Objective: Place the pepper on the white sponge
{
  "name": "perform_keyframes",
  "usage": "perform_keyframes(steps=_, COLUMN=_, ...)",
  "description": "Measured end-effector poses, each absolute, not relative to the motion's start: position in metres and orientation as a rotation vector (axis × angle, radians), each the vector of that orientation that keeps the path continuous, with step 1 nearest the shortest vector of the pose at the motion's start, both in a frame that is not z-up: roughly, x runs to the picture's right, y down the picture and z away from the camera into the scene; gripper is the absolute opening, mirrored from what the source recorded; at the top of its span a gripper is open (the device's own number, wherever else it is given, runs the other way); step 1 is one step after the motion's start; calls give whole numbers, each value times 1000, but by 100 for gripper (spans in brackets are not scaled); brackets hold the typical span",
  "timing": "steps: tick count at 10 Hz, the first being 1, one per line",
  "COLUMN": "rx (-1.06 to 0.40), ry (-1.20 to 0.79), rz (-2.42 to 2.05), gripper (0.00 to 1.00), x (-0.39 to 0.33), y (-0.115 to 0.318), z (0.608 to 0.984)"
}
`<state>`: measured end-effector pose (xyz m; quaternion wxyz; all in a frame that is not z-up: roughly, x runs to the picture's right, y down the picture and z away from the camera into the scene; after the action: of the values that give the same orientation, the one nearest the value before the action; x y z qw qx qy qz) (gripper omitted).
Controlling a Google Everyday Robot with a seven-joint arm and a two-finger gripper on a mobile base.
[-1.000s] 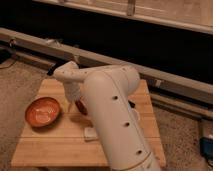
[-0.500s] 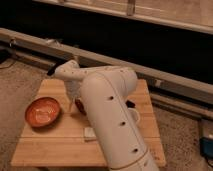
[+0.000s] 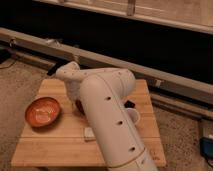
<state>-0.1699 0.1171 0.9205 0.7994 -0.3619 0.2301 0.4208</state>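
Camera view: the end effector (image 3: 76, 100) is down at the counter (image 3: 50, 150), just right of the orange bowl (image 3: 43, 111) and mostly masked by the arm (image 3: 107, 120), so you can't tell whether it is spread or pinching. The pepper (image 3: 78, 106) shows as a dark red sliver right under it, on the counter. The white sponge (image 3: 89, 133) lies near, toward the front edge, half hidden by the arm. Looks like the grasp step. Next you need a confirmed grip, a lift and a short carry forward onto the sponge. Keep clear of the white cup (image 3: 131, 116).
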Motion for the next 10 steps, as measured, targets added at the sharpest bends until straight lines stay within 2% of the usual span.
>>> perform_keyframes(steps=3, rx=-772, ry=473, rz=907, gripper=18, x=-173, y=112, z=912)
perform_keyframes(steps=5, rx=-763, ry=453, rz=906, gripper=1, x=-182, y=107, z=884)
perform_keyframes(steps=10, rx=-777, ry=421, rz=917, gripper=0, x=-204, y=138, z=806)
